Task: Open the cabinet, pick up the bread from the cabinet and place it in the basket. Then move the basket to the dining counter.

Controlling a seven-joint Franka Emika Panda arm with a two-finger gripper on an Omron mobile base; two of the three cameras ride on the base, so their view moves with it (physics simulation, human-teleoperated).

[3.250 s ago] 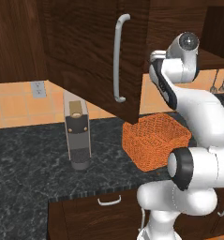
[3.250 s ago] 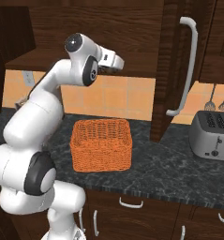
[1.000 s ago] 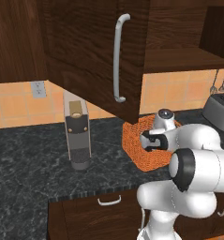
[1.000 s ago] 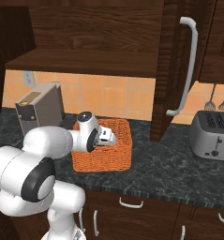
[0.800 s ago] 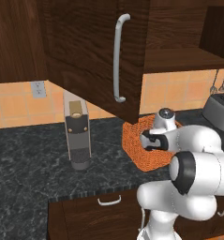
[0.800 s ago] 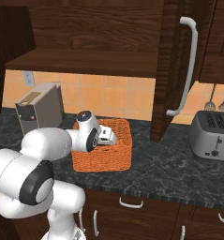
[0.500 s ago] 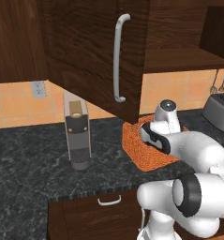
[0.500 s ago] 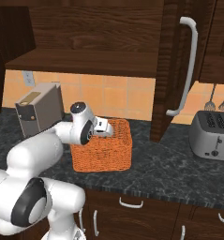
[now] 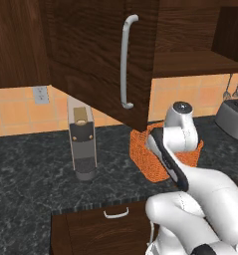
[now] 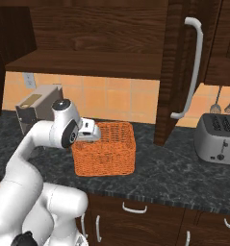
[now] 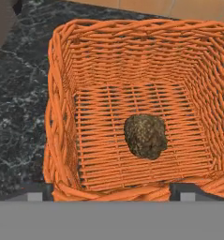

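Two flanking base views; basket (image 11: 62, 112) close-up.

- This is a kitchen.
- A dark wood wall cabinet (image 10: 184, 62) hangs over a black speckled worktop (image 10: 184, 173).
- On the worktop stand a coffee machine (image 9: 81, 142) and a silver toaster (image 10: 216, 139).
- Orange tiles (image 10: 111, 98) cover the wall behind the worktop.

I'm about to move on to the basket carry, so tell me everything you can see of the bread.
The bread is a small, dark brown, rounded lump with a rough, mottled surface. It lies on the woven floor of the orange basket, roughly central, clear of the sloping walls. Nothing but the basket floor touches it: the gripper is open above the near rim, its fingertips wide apart and off the bread. The basket sits on the black speckled worktop.
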